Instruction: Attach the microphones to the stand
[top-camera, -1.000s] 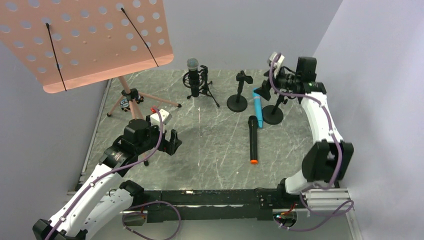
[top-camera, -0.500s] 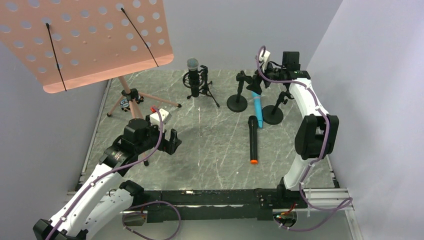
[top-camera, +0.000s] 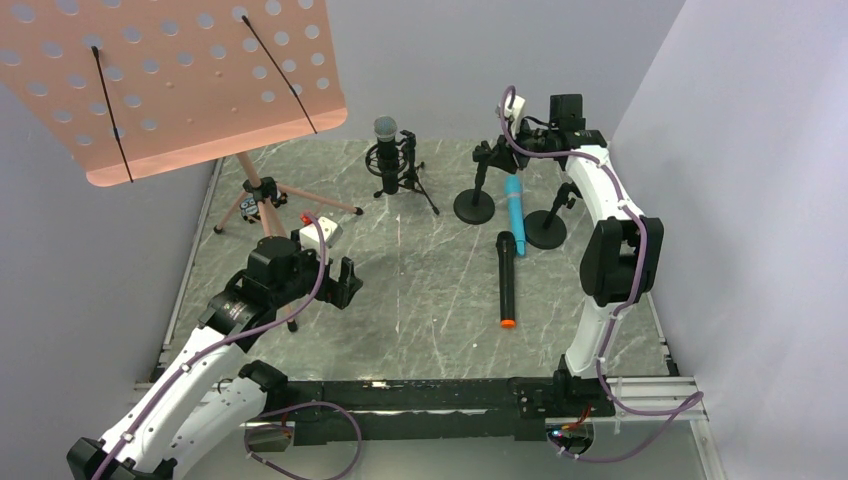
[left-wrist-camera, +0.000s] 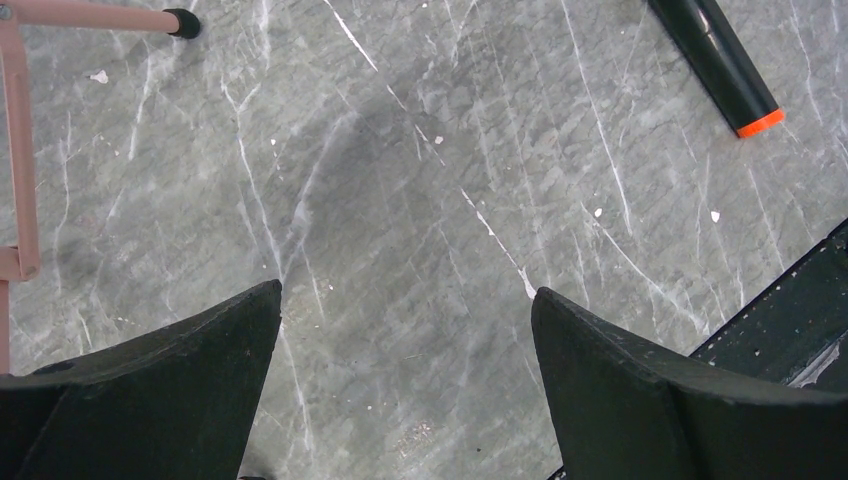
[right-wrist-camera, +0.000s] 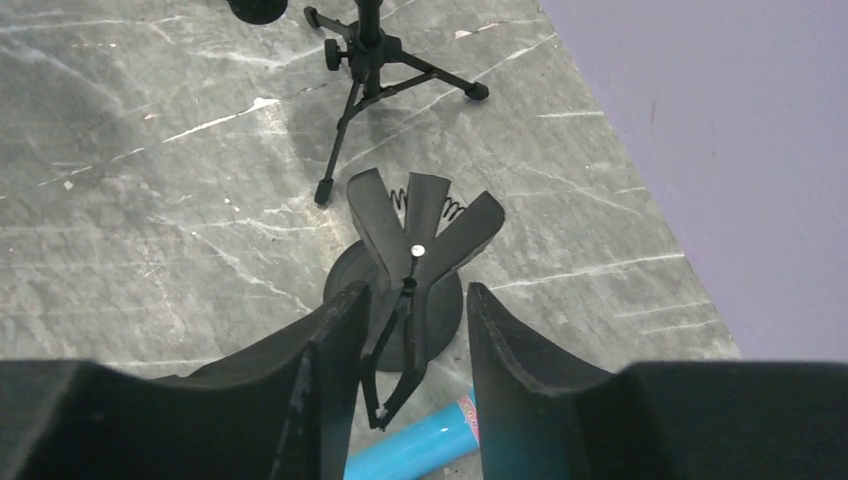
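A pink perforated music stand (top-camera: 170, 80) fills the far left, its tripod feet on the grey marbled table (top-camera: 420, 300). Near it, on the left, the left tool (top-camera: 340, 283) hangs over bare table with its jaws spread as wide as they go and nothing between them.

At the far middle, the black microphone with the silver mesh head (top-camera: 386, 140) stands upright in the holder of a small tripod stand (top-camera: 415, 185), head up.

To the right of that is a round-base stand (top-camera: 474, 207) with a spring clip (right-wrist-camera: 420, 225) on top, and the clip has no microphone in it. The right tool (right-wrist-camera: 412, 300) is at this clip, reached out to the far side of the table. Its jaws are drawn in to about half their spread and stand on either side of the clip's thin holding arms. A gap shows beside the right finger, so the arms are not pinched. Whether the left finger touches them I cannot tell.

Just right of that base, the black microphone with the orange end (top-camera: 506, 285) lies flat on the table, its orange end toward the near edge. The blue microphone (top-camera: 514, 205) lies flat just beyond it, between the two round bases, its near end just beside the black one's head. A second round-base stand (top-camera: 545, 230) stands at the far right, also with no microphone in it.
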